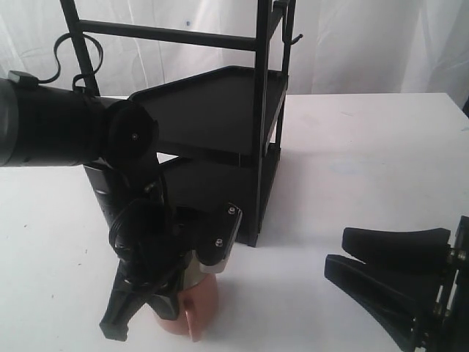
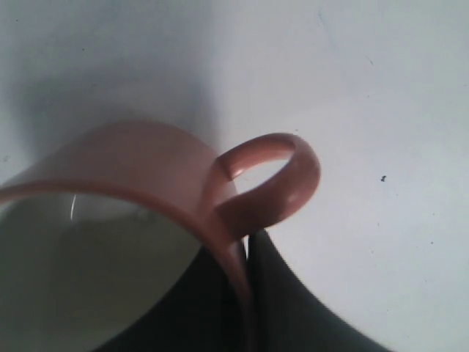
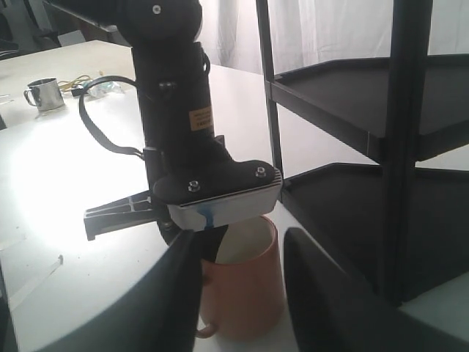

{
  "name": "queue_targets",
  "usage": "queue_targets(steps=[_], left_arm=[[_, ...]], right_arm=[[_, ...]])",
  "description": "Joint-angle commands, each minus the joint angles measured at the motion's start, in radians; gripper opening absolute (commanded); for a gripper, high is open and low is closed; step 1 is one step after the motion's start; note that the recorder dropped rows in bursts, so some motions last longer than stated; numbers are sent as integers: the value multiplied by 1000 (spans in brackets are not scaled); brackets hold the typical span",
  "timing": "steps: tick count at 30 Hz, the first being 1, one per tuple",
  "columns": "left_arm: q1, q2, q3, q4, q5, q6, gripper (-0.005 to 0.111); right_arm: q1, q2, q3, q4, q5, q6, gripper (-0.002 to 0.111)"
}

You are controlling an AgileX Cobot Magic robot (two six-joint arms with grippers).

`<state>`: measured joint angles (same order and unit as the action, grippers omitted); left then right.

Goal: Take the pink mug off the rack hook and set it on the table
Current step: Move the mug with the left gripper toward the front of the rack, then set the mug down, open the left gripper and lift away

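The pink mug (image 1: pixel 196 312) stands upright at the table's (image 1: pixel 366 147) near edge, in front of the black rack (image 1: pixel 220 95). Its base is at or just above the surface. My left gripper (image 1: pixel 157 308) is shut on the mug's rim. In the left wrist view the mug's wall (image 2: pixel 146 161) is pinched between the two black fingers (image 2: pixel 293 308), right beside the loop handle (image 2: pixel 282 183). The rack hook (image 1: pixel 293 37) juts out bare at the upper post. My right gripper (image 1: pixel 344 253) sits open low on the right. In its own view the mug (image 3: pixel 245 293) shows beyond the open jaws.
The rack's two shelves (image 3: pixel 352 95) and front post (image 3: pixel 407 147) stand close behind the mug. A steel cup (image 3: pixel 42 94) and some cables (image 3: pixel 80 84) lie far off on the table. The left arm (image 1: pixel 66 128) hangs over the left side.
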<state>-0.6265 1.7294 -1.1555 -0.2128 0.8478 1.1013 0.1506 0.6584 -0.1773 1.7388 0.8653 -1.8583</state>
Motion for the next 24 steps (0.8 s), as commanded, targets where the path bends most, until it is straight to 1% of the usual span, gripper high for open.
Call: queue_targets(steps=[1,5,6,9,13,24], left_arm=[[-4,3,8,20,-1,-35,17],[-4,3,8,20,-1,-58,39],[-4,3,8,20,-1,-69,49],[-4,3,8,22,-3,-94,59],[-4,-7,8,52,-7,-123,63],[-4,-177,8,66,27,-171,63]], right_arm=[[1,-7,-7,6,2,6,36],[1,-7,-7,6,2,6,36],[1,-7,-7,6,2,6,36],[1,-7,-7,6,2,6,36],[1,-7,-7,6,2,6,36],[1,-7,-7,6,2,22,36]])
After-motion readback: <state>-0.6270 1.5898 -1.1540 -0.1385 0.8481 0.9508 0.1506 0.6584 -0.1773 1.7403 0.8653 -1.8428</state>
